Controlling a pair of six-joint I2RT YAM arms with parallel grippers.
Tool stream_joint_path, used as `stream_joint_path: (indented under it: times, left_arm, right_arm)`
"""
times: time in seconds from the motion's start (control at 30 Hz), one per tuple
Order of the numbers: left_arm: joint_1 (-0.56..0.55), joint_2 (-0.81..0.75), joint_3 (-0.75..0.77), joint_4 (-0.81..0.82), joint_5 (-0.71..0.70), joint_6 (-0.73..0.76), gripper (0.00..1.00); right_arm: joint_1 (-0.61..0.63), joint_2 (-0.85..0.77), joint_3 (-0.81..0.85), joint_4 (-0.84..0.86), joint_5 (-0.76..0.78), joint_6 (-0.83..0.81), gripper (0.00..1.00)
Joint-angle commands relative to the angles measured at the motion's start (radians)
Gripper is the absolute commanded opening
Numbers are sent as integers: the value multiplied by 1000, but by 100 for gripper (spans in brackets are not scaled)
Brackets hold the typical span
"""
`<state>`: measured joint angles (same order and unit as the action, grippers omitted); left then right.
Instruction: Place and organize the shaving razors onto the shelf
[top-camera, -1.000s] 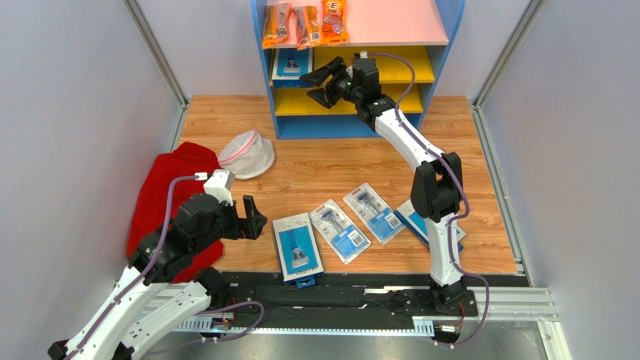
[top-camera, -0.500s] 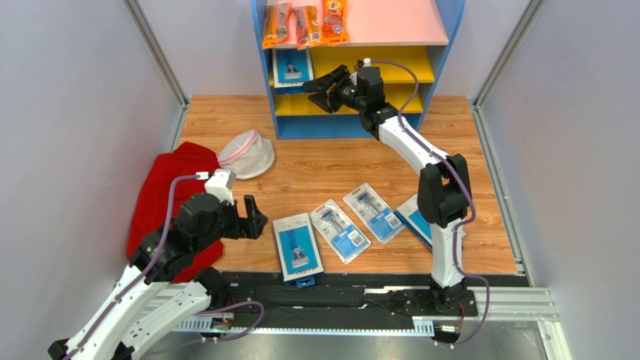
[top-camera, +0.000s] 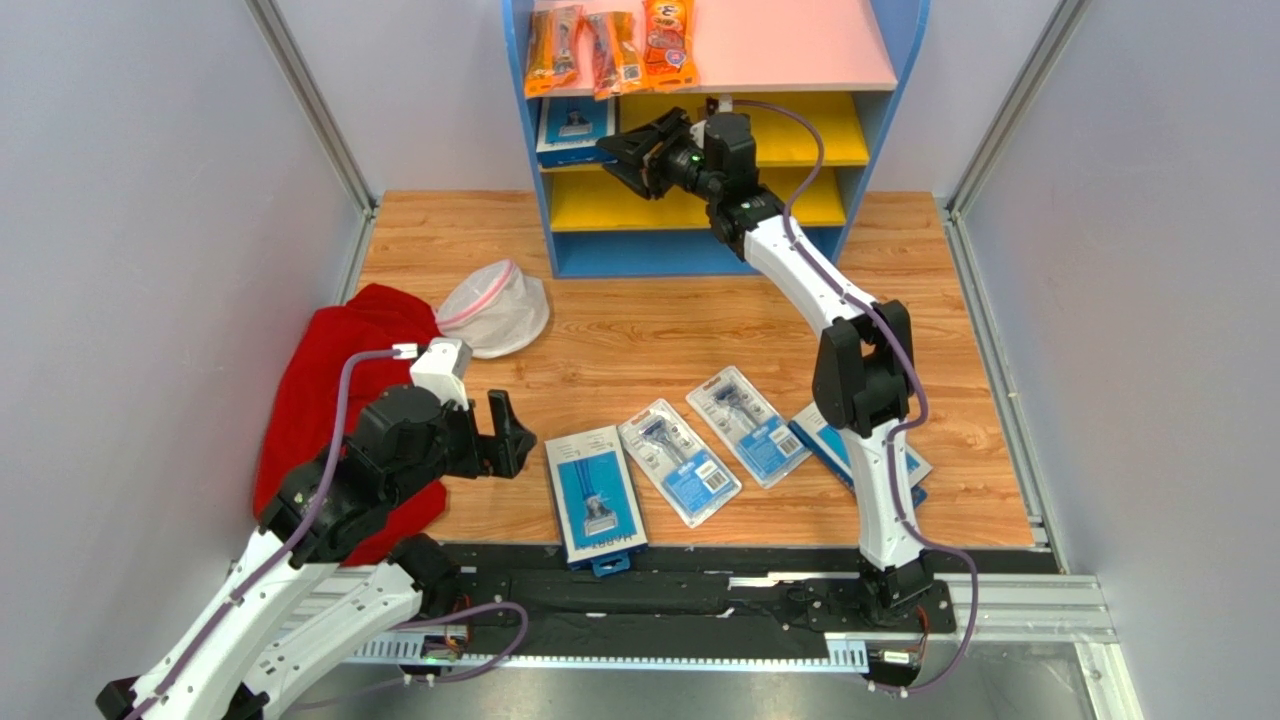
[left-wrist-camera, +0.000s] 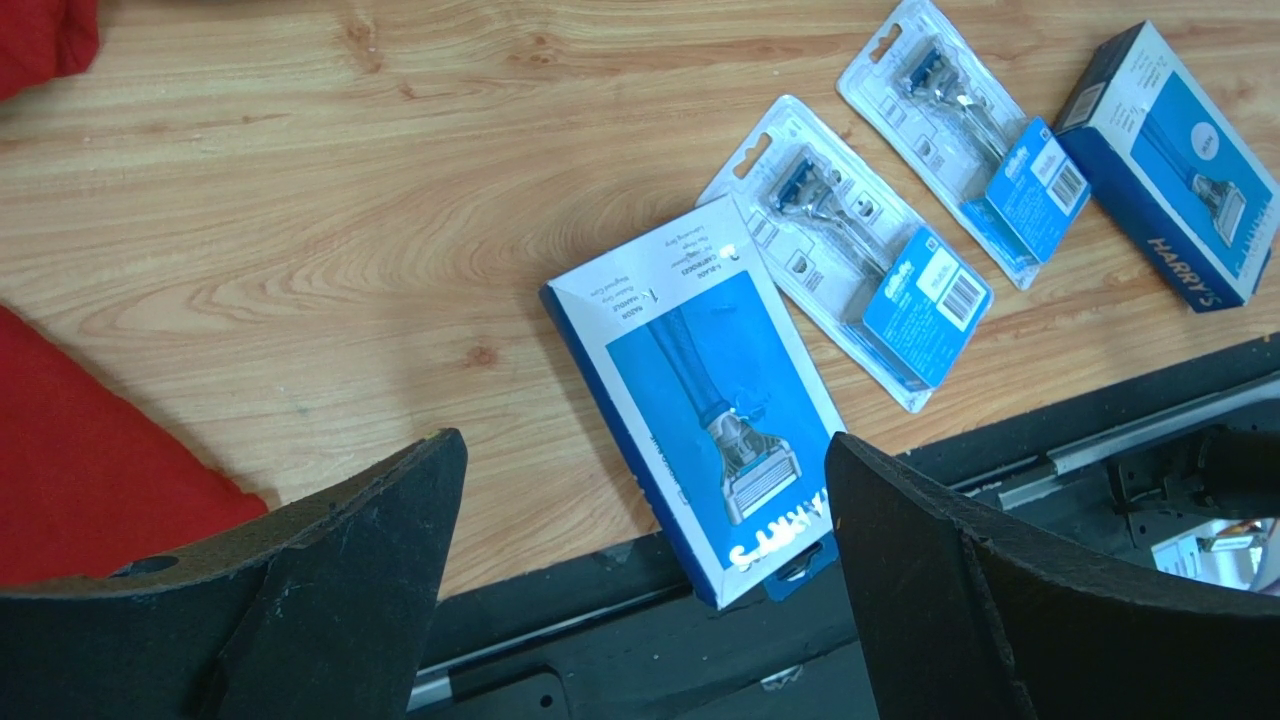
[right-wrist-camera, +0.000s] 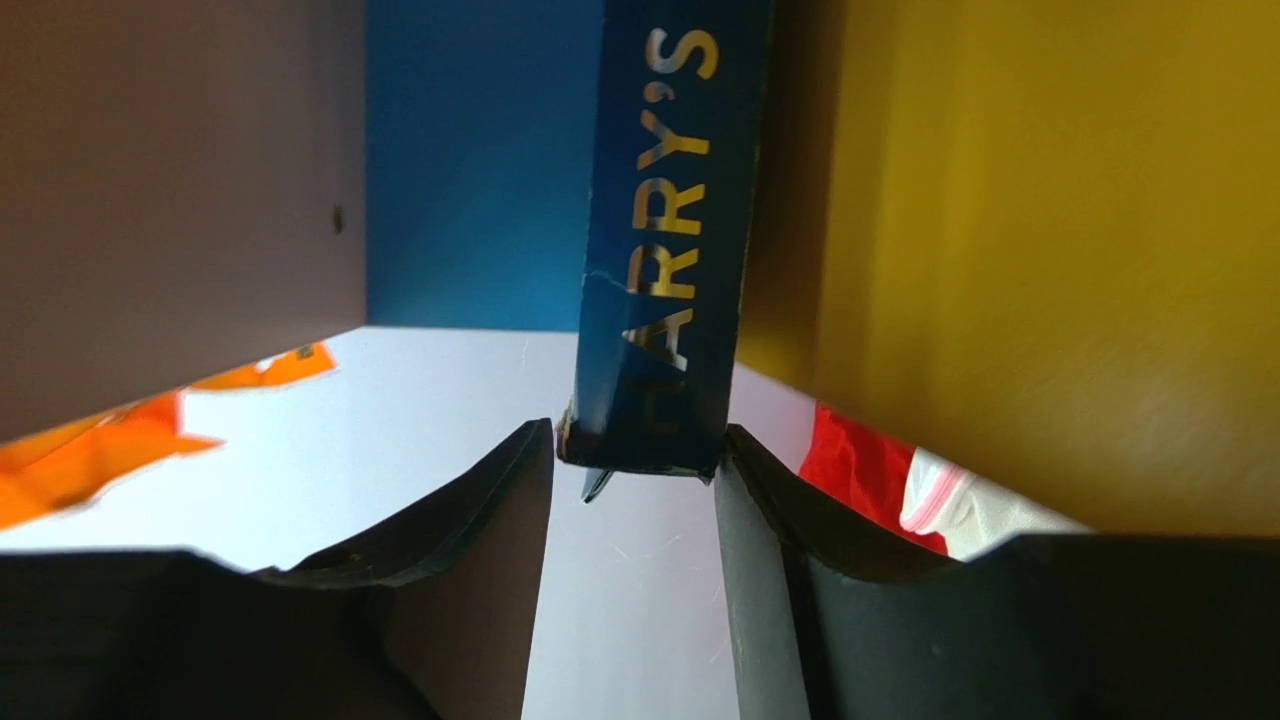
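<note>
The shelf stands at the far edge of the table, with a pink top and two yellow boards. Your right gripper is up at the left end of the upper yellow board. Its fingers press on both faces of a dark blue Harry's pack held flat there (pinched by its near end, going by the wrist view). So I'd call this mid-placement of the first pack.

Four more razor packs lie flat in a row on the near side, the rightmost partly behind the right arm. Your left gripper hangs spread wide beside the leftmost, touching nothing.

Next, I reckon: seat that pack against the shelf's left wall, release without tipping it, then fetch from the row.
</note>
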<state>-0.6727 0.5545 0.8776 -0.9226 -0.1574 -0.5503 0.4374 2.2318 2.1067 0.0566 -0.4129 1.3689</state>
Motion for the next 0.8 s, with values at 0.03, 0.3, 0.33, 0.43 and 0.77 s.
stream_joint_path:
  times: [0.03,0.3,0.33,0.43,0.77]
  left_arm:
    - [2,1,-8,34,16,23,98]
    - [2,2,-9,41,22,27,98]
    - [2,2,-9,41,24,27,98]
    - [2,2,-9,41,24,27,98]
    - [2,2,-9,42,29,27,98]
  right_arm:
    - [0,58,70,-12,-12,39,47]
    - [4,-10,-40,61,-41,13,61]
    - [4,-20,-62,78,-38,16,66]
    - [3,-32,-73,49,-32,3,72]
    - [4,-98,-114,-37,-17,-74,81]
